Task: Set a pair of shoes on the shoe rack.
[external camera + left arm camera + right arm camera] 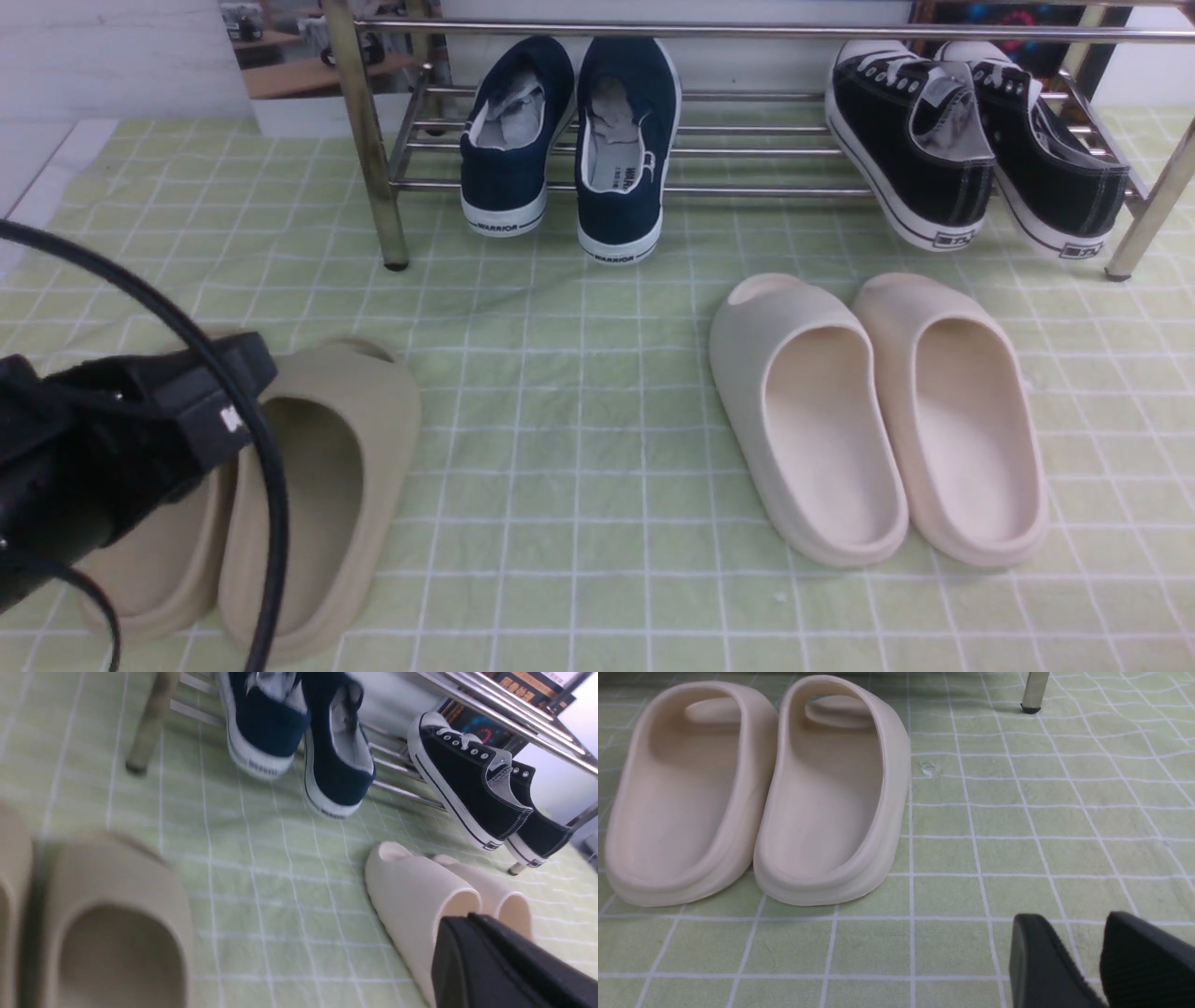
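Pincer of left arm (pixel 490 961): clenched, fingers pressed together, gripping nothing. Hangs high over the green checked cloth (pixel 579 420), well above the pair of beige slides (pixel 317 485) at the robot's near left; in the front view, hides part of the left slide of that pair behind the black arm and its cable. Pincer of right arm (pixel 1092 938): fingertips a sliver apart, nothing between them, poised over bare cloth just beside the pair of cream slides (pixel 878 420), without touching them. Farther out, ahead of both pincers and well apart from them: the navy-blue slip-ons (pixel 569 140), already resting on the lower bars of the shoe rack (pixel 747 191). Sit side by side near the rack's left leg, toes pointing inward, heels jutting past the front bar and tilting down toward the cloth, "WARRIOR" legible on both heels, paper stuffing visible in the openings. Right shoe of the pair reaches slightly farther forward than the left. At the rack's right end, on the same bars: black lace-up sneakers (pixel 971 149), heels likewise overhanging.
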Controlling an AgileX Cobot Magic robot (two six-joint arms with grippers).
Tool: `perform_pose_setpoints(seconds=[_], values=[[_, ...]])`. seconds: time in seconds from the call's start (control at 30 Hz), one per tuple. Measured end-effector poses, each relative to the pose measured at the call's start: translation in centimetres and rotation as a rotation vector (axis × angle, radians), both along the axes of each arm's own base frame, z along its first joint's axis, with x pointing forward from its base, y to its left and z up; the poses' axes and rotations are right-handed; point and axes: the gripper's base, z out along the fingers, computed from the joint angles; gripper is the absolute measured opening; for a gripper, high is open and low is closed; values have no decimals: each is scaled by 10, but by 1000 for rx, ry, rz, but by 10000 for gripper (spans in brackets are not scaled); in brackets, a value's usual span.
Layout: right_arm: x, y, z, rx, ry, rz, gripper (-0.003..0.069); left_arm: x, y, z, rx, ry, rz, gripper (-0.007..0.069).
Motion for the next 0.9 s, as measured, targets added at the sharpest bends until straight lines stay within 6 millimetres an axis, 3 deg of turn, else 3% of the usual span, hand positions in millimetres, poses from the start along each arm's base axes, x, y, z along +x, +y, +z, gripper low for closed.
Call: perform_pose_setpoints(seconds=[0.13,0.23,0.43,0.57,0.73,0.87,0.9], values=[[0,0,0,0,0,0,239,-26,11,9,106,-145,-20,-13],[0,0,0,0,0,0,239,-57,23,9,154,-259,-16,-13],[0,0,0,0,0,0,239,-86,35,-1,199,-292,-11,-13],[0,0,0,0,0,0,239,-91,38,-13,216,-266,5,-13],[0,0,0,0,0,0,239,-90,42,-45,254,-215,104,-13],[0,0,0,0,0,0,239,-77,43,-94,293,-52,183,-13],[0,0,0,0,0,0,239,-77,43,-96,294,-46,186,-13]])
